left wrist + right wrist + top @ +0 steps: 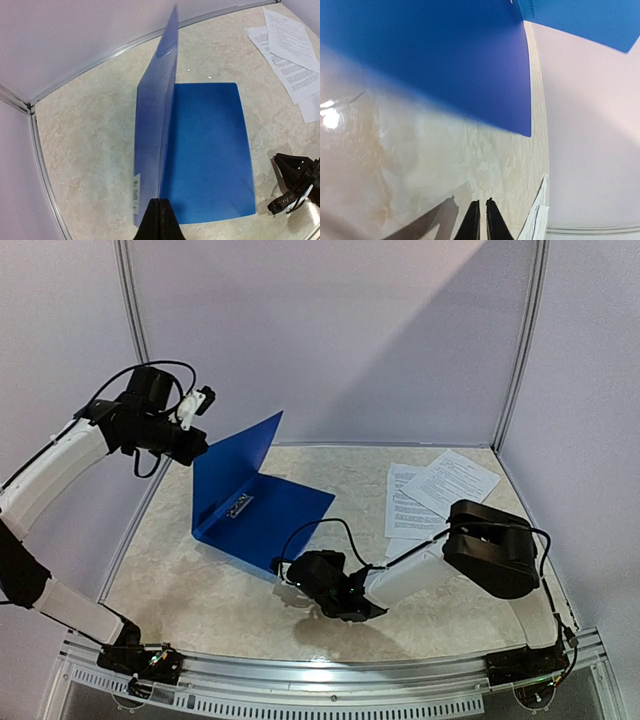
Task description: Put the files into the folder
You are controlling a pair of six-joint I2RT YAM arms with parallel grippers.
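Observation:
The blue folder (270, 525) lies open on the table, its back half flat and its cover (232, 465) raised almost upright. My left gripper (195, 445) is shut on the cover's edge, and in the left wrist view the gripper (159, 202) pinches the thin cover (155, 130) beside a small white label (136, 192). My right gripper (283, 570) sits low at the flat half's near corner; in the right wrist view the gripper (481, 202) is shut and holds nothing, with the folder (435, 55) ahead of it. The files (440, 490) lie loosely stacked at the right back of the table.
White booth walls close off the back and both sides, with a metal rail (400, 444) along the table's far edge. The right arm's elbow (495, 545) hangs over the table just in front of the files (290, 55).

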